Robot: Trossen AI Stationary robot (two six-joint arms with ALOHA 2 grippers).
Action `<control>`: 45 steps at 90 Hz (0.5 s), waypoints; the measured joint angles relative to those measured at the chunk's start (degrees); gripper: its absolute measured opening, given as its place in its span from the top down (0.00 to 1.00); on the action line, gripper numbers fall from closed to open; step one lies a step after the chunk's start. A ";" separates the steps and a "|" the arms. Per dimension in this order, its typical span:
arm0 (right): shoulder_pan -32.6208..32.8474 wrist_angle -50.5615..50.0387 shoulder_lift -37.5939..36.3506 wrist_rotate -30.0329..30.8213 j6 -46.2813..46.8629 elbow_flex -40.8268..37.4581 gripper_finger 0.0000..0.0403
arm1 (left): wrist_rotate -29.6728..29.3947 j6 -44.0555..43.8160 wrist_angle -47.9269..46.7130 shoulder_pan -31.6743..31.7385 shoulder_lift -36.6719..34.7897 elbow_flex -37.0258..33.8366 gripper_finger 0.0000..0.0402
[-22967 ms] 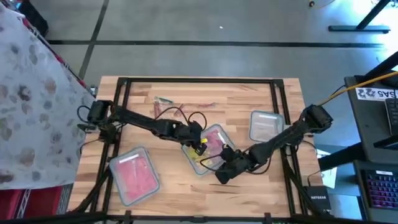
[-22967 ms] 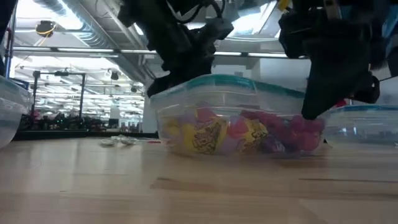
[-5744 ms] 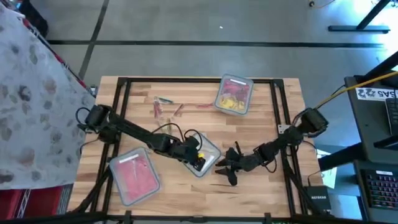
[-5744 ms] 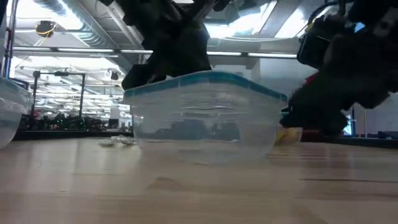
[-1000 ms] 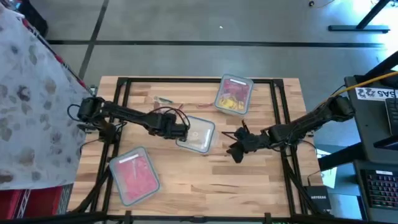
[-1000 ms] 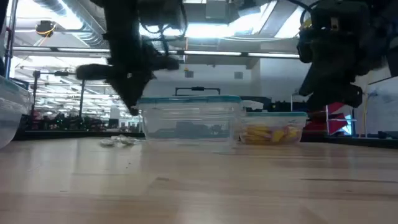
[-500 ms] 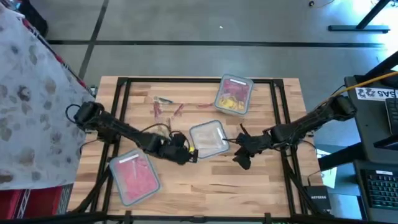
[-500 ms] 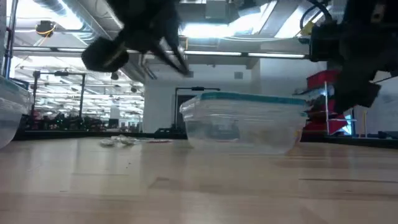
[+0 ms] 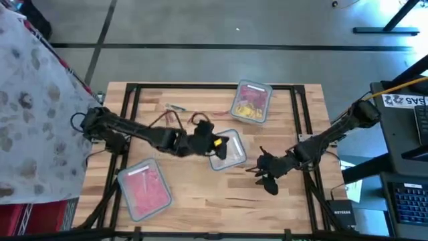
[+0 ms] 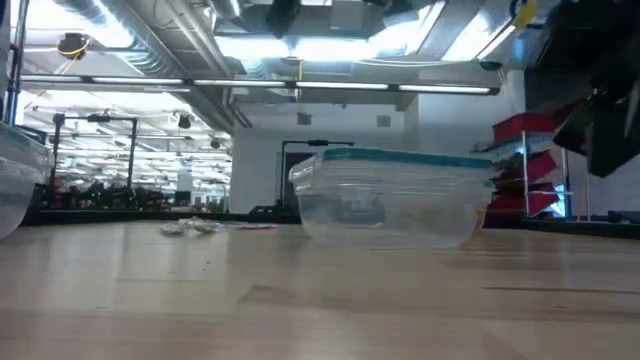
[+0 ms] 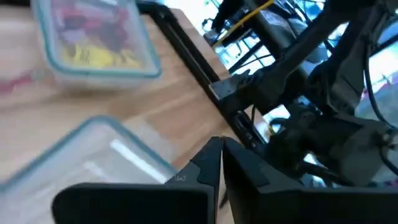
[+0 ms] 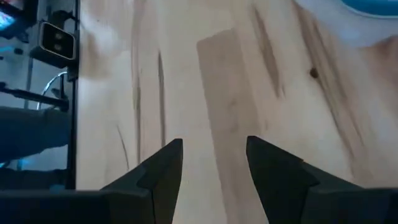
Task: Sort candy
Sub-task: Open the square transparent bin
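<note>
High view: the candy [image 9: 249, 106] is seen sorted into containers, with yellow and red pieces packed in a clear container [image 9: 251, 102] at the table's far edge and pink pieces filling a second container [image 9: 144, 189] near the left front corner. A few loose pieces [image 9: 175, 118] lie on the wood left of centre, toward the far side. An empty container [image 9: 227, 150] sits at the middle of the wooden table [image 9: 200, 194]. The left gripper [image 9: 215, 143] is placed at this empty container's left edge; the left wrist view shows its fingers [image 11: 211, 163] pressed together with nothing between them, the empty container just below and the yellow-and-red container beyond. The right gripper [image 9: 266, 175] is held to the right of the empty container, apart from it; the right wrist view shows its fingers [image 12: 168, 163] spread over bare wood, holding nothing. From the low view only the empty container is shown clearly, with the loose pieces small and blurred to its left; the filled containers' contents cannot be made out there.
</note>
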 joint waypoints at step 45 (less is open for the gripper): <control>1.32 1.15 0.02 7.42 3.65 -0.01 0.59 | 2.21 -3.18 -11.56 5.40 1.43 -0.39 1.00</control>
